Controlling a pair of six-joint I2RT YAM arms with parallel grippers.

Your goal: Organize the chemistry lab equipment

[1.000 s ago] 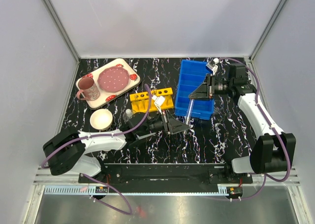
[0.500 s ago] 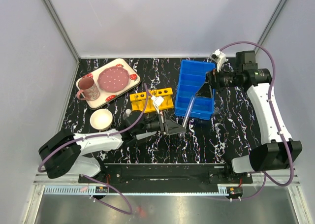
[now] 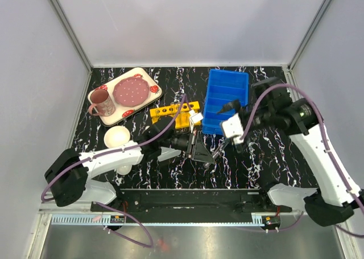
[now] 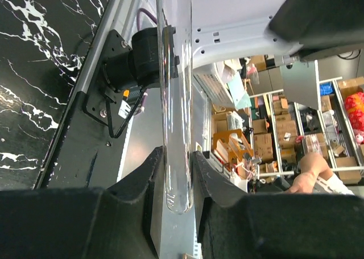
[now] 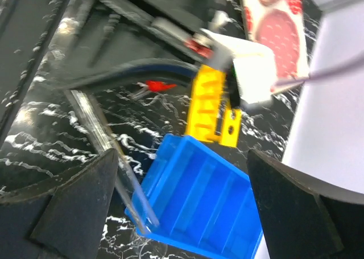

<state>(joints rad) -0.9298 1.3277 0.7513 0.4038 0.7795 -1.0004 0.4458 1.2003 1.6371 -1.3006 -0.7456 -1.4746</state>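
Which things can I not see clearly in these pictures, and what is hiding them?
- Left wrist view: the test tube in the left end effector is cut off by the top edge.
- Top view: this tube is too thin to trace.
- Right wrist view: motion blur hides whether the yellow tube rack holds any tubes.
- Top view: the left arm's cable covers part of the rack.
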